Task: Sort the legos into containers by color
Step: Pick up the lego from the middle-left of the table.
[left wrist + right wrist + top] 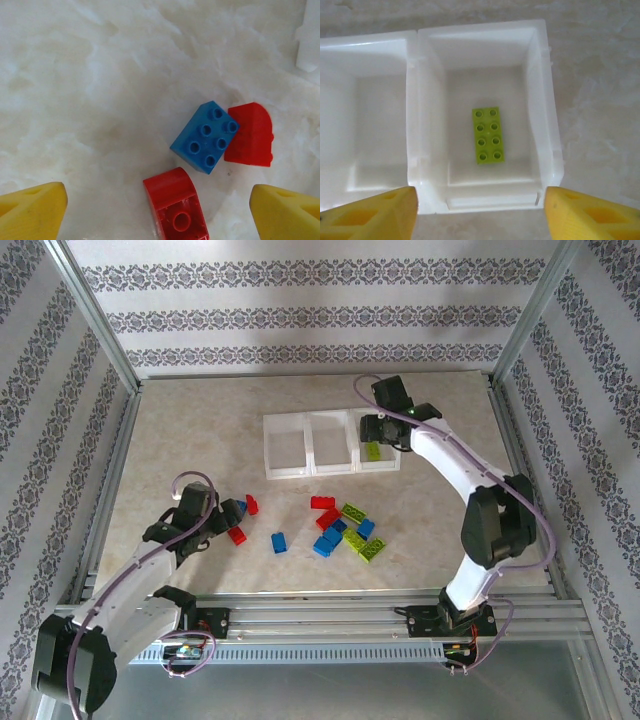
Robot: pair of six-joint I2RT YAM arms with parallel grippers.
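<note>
Because your right gripper [479,202] hung wide open over the end container [543,100], the lime lego [489,135] lay free below its jaws, while your wide-open left gripper [157,202] straddled a red lego [175,210].

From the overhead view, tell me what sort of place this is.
Probably a lab robot cell: an aluminium frame with patterned panels boxes in a marble-look table, and two robot arms are bolted at its near rail.
</note>
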